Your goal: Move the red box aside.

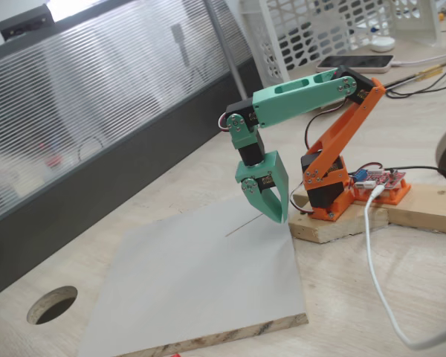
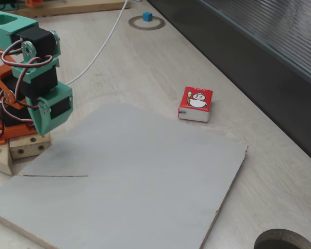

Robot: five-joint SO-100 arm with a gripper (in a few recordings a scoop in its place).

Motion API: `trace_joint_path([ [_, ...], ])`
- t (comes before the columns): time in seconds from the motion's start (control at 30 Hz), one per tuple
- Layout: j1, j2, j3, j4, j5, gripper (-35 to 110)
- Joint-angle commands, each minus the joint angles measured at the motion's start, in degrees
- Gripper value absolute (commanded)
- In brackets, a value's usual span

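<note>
Over by the edge of the grey board (image 1: 201, 286) beside the arm's base, the green hand (image 1: 276, 216) hangs pointing down, tips just above the board's surface, not holding anything. Its two fingers look pressed together into one narrow point in one fixed view; in the other fixed view the hand (image 2: 41, 128) is seen from behind and the tips are mostly hidden, so honestly I'm going by the first angle only. A thin dark line (image 1: 241, 227) is drawn on the board just beside the fingertips.

Going up from the hand, you get the black servos, then the green upper link (image 1: 305, 93), then the orange lower link and base (image 1: 331, 178), which sits screwed onto a wooden block (image 1: 401, 212). A small red circuit board (image 1: 383, 181) sits on that block next to the base, with a white cable (image 1: 375, 268) running off it across the tabletop (image 1: 342, 297).

The red box (image 2: 196, 104) is lying flat on the tabletop just off the far corner of the grey board, snowman face up, well apart from the hand. Nothing is touching it.

Further out: a round hole (image 1: 52, 303) cut in the tabletop past the board's other end, and a small blue cap (image 2: 147, 17) sitting in a ring near the dark wall panel.
</note>
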Motion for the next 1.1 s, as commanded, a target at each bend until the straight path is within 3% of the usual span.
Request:
trace_joint_path([
  [0.0, -0.35, 4.66, -1.14, 1.41, 0.26, 4],
  [1.07, 0.09, 3.96, -0.26, 1.67, 0.35, 4],
])
